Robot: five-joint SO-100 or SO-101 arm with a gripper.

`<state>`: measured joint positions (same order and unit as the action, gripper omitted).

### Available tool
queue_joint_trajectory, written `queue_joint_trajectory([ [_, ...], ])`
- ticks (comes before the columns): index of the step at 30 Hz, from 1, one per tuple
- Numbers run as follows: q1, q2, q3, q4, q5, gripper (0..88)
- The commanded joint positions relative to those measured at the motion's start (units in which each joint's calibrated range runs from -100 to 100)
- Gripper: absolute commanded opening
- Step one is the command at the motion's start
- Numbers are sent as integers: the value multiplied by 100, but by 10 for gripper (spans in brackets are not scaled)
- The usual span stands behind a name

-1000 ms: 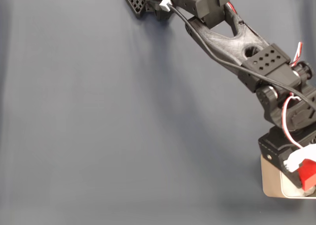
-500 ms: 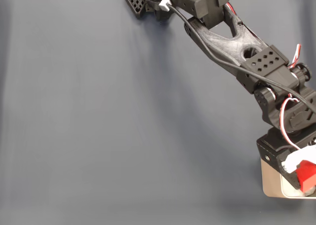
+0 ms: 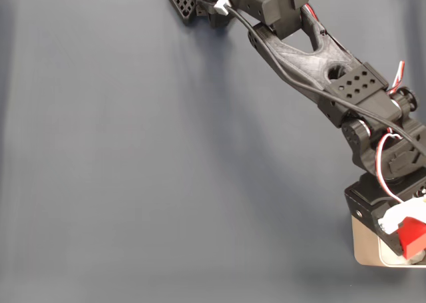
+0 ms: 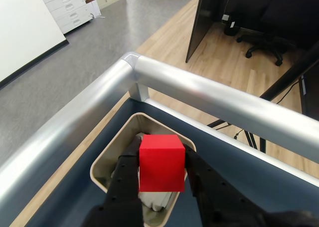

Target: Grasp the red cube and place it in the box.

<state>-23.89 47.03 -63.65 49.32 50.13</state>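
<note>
In the wrist view the pincer (image 4: 162,159) is clamped on the red cube (image 4: 161,162), one black finger (image 4: 130,154) pressed to each side face. The cube hangs directly above the box (image 4: 107,163) — a pale tin with rounded corners, white padding showing beneath the cube. A thick silver rail (image 4: 199,95) bounds the dark counter (image 4: 259,179) just beyond the box.

In the fixed view the black arm (image 3: 319,63) stretches from the top edge down to the lower right corner, where the cube (image 3: 412,237) sits over the box (image 3: 365,243) — whether it touches the padding cannot be told.
</note>
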Motion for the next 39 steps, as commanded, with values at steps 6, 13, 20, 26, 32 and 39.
queue_joint_trajectory([
  [6, -104, -162, -22, -186, 63, 18],
  [13, -140, -162, -22, -186, 88, 18],
  [20, -154, -170, -22, -195, 122, 23],
  [26, -147, -170, -22, -170, 98, 360],
  [32, -147, -196, -31, -105, 156, 444],
  [39, -154, -153, -58, -105, 205, 472],
])
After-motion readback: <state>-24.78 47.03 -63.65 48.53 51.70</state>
